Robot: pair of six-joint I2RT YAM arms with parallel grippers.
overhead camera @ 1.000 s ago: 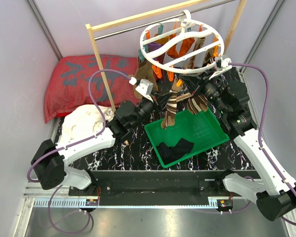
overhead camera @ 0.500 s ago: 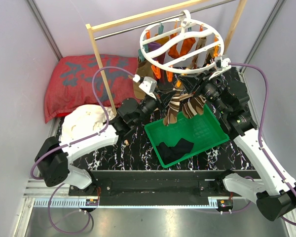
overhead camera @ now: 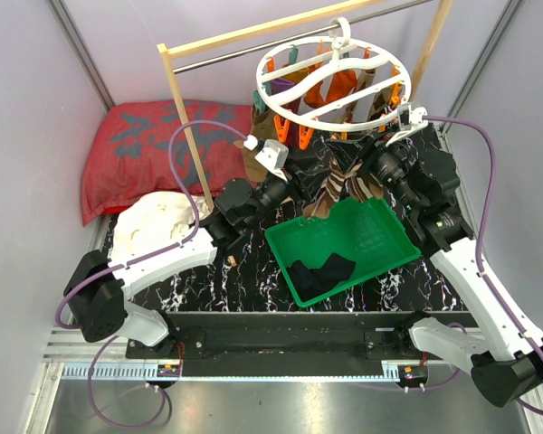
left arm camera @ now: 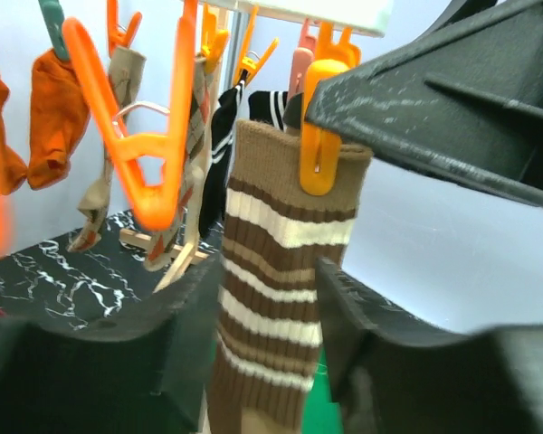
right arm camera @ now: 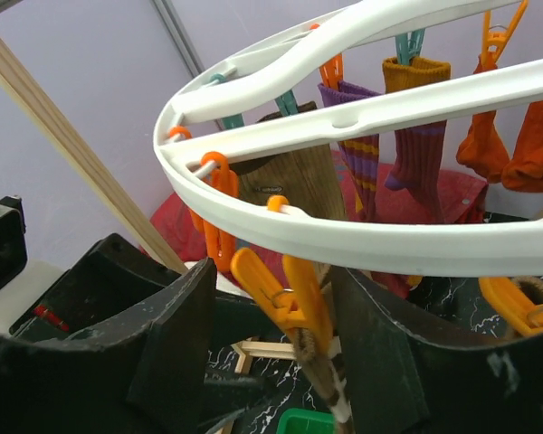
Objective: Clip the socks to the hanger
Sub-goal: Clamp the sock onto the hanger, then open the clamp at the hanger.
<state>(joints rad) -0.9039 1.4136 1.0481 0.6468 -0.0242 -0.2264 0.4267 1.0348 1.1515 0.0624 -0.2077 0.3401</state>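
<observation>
The hanger (overhead camera: 333, 77) is a white ring hung from the rod, with several socks clipped around it. A brown-and-cream striped sock (left arm camera: 276, 271) hangs from an orange clip (left arm camera: 315, 136). My left gripper (left arm camera: 267, 280) stands open around it, one finger (left arm camera: 118, 353) on each side. My right gripper (right arm camera: 276, 289) is open on both sides of that orange clip (right arm camera: 294, 298), which pinches the sock's top edge (right arm camera: 333, 393) under the ring (right arm camera: 344, 235). In the top view, the left gripper (overhead camera: 300, 183) and right gripper (overhead camera: 362, 155) flank the striped sock (overhead camera: 330, 185). Dark socks (overhead camera: 321, 271) lie in the tray.
A green tray (overhead camera: 385, 253) sits below the hanger. The pale wooden frame (overhead camera: 183, 127) with its metal rod carries the hanger. A red pillow (overhead camera: 154, 145) and a white cloth (overhead camera: 158, 221) lie at the back left. Purple and orange socks (right arm camera: 416, 127) hang on the ring's far side.
Both grippers have opened, the left letting go of the striped sock and the right of the clip. The sock now hangs from the clip, and the ring has hardly moved.
</observation>
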